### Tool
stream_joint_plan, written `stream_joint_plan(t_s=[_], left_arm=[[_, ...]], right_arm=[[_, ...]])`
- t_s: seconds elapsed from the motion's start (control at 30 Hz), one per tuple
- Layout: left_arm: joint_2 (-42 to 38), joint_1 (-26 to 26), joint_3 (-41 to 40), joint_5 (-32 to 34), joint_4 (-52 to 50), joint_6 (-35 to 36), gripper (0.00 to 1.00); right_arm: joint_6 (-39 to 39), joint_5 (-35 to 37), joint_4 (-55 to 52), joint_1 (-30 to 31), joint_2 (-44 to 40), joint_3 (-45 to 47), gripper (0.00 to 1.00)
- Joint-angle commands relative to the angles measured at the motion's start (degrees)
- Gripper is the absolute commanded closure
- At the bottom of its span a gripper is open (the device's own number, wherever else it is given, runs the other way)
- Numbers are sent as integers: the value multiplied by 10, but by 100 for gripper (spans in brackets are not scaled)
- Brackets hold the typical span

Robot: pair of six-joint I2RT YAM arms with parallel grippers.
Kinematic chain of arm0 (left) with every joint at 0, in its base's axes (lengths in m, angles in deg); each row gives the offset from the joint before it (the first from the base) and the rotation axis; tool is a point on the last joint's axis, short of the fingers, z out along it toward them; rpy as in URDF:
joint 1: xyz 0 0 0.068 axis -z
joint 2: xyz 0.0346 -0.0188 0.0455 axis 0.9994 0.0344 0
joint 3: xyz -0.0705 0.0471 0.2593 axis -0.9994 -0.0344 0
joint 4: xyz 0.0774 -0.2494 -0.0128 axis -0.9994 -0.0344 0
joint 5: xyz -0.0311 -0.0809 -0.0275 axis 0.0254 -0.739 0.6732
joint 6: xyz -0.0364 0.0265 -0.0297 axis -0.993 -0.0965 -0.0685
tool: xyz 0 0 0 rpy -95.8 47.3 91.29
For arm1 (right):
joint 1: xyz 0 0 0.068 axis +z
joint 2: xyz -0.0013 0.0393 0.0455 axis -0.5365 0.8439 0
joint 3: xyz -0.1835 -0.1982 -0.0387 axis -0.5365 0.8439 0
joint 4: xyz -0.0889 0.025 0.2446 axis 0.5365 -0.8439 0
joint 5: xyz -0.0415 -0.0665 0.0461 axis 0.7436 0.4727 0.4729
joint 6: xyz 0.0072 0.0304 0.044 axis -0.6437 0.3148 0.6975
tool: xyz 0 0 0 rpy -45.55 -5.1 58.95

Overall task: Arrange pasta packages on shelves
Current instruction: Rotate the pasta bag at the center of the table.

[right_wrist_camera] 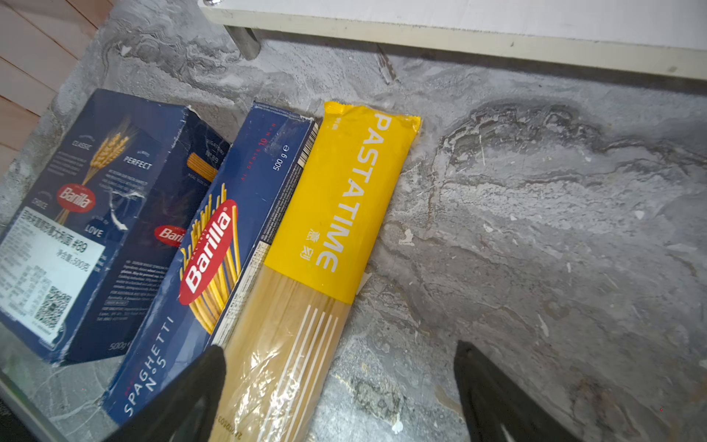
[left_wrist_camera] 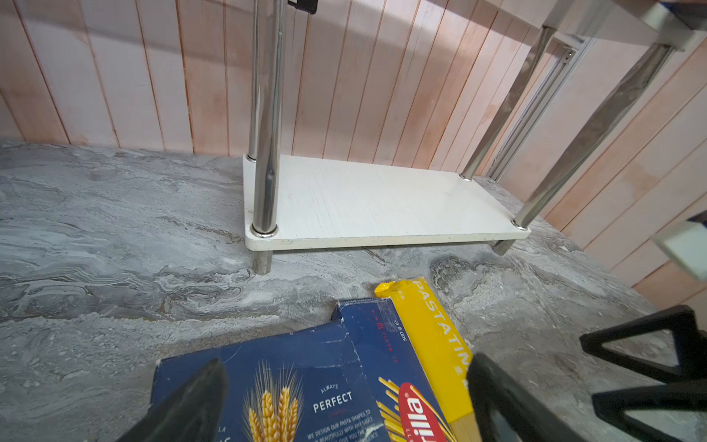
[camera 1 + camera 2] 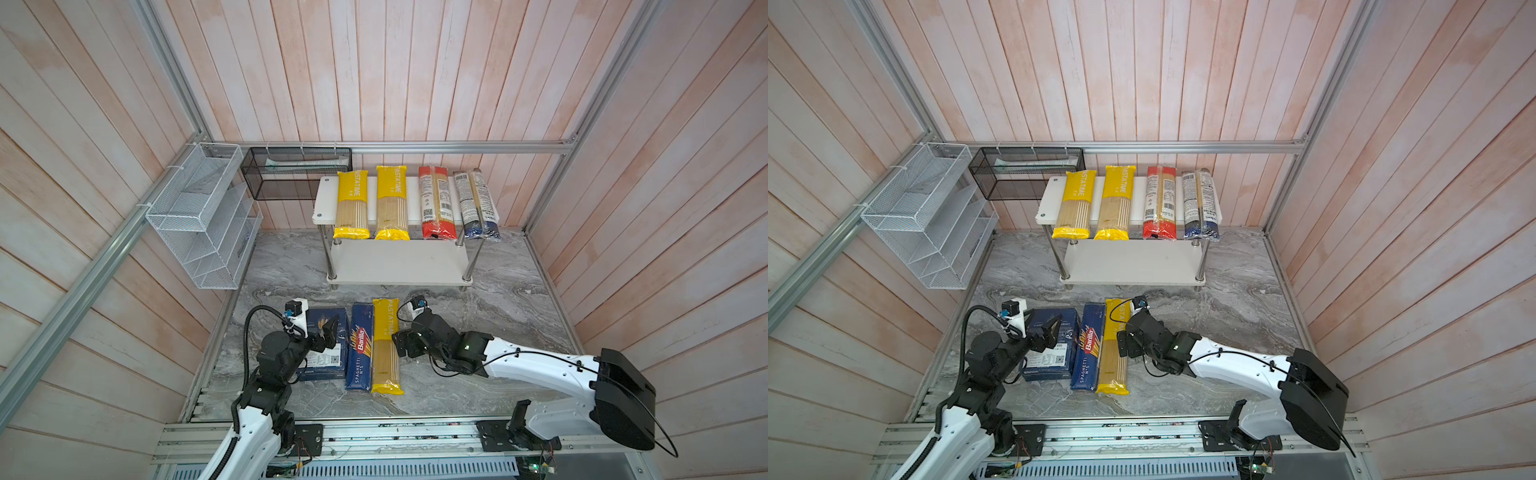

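The right gripper (image 1: 339, 346) is spread wide and grasps nothing. Its jaws straddle the clear lower half of the yellow PASTATIME bag (image 1: 336, 199), one above the seam where the bag meets its neighbour, the other out over bare surface (image 1: 535, 268).

That bag lies flat on the surface just in front of the rack, its long side touching the slim Barilla box (image 1: 229, 229). The slim box in turn presses against the wider Barilla box (image 1: 103, 199). The left gripper (image 2: 348, 361) hangs over the wider box, also open and empty.

Beyond them, the lower shelf (image 3: 399, 262) is bare. The upper shelf (image 3: 326, 199) carries four packs side by side, all overhanging its front edge: two yellow bags (image 3: 352, 203) (image 3: 391, 201), the red-ended bag (image 3: 436, 203) and the dark-blue-ended bag (image 3: 476, 203).

The step in hand looks like picking up the yellow bag. To do it well, the right gripper should be centred across the bag's width near mid-length, so the long pack does not droop. The box-side jaw must slip between bag and box rather than land on the box. The close should be firm but gentle, since the strands may snap. The bag then needs lifting level before it goes toward the free lower shelf.
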Motion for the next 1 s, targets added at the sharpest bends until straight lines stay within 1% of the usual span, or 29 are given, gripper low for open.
stream_joint_plan(t_s=[0.0, 0.27, 0.43, 0.6, 0.67, 0.8, 0.97], left_arm=[[0, -2, 6, -15, 14, 12, 0], [-14, -2, 1, -20, 13, 13, 0], [-15, -2, 0, -15, 12, 12, 0], [-15, -2, 1, -13, 12, 11, 0], [-13, -1, 1, -12, 11, 11, 0], [-13, -2, 2, -13, 12, 11, 0], [-14, -3, 0, -11, 12, 11, 0]], right_arm=[[7, -13, 2, 3, 29, -25, 6], [2, -36, 6, 3, 96, -47, 6], [-6, -46, -8, 3, 140, -74, 5], [-14, -37, -34, 3, 176, -97, 5], [-20, -43, -42, 4, 191, -107, 5], [-22, -60, -32, 4, 211, -110, 5], [-19, -50, -44, 4, 215, -113, 5]])
